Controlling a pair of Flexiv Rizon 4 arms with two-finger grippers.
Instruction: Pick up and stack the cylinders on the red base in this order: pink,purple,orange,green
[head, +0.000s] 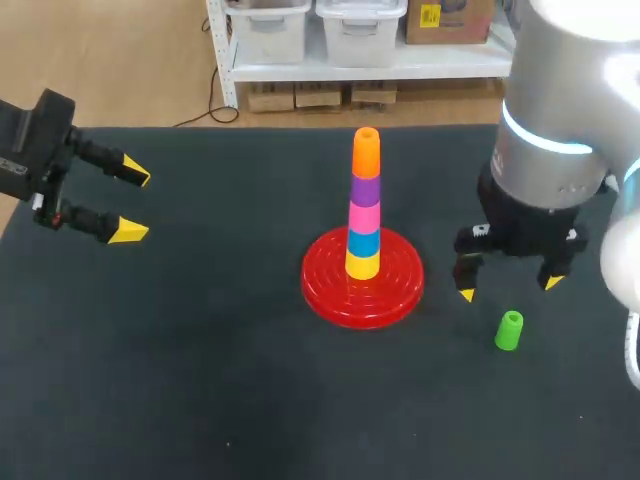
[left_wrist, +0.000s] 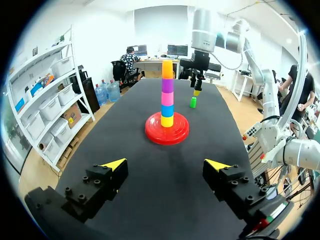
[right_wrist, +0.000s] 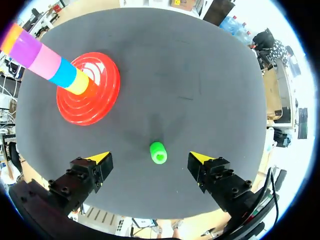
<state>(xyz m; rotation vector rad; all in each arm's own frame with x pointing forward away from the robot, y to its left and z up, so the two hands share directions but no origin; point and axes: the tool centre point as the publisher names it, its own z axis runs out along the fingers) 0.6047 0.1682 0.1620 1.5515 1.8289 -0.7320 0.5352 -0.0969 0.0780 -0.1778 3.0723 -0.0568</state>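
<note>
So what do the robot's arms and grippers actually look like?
The right arm is a thick silver-grey cylinder with a glowing pale blue ring around it. The left gripper and right gripper each have a black blocky body. Their two black fingers are dotted with round bolt holes and end in bright yellow wedge tips.

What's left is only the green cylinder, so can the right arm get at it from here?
Probably yes: the right gripper hangs open over the green cylinder, with nothing between them.

Jaws apart: left arm (head: 38, 148), right arm (head: 556, 140)
</note>
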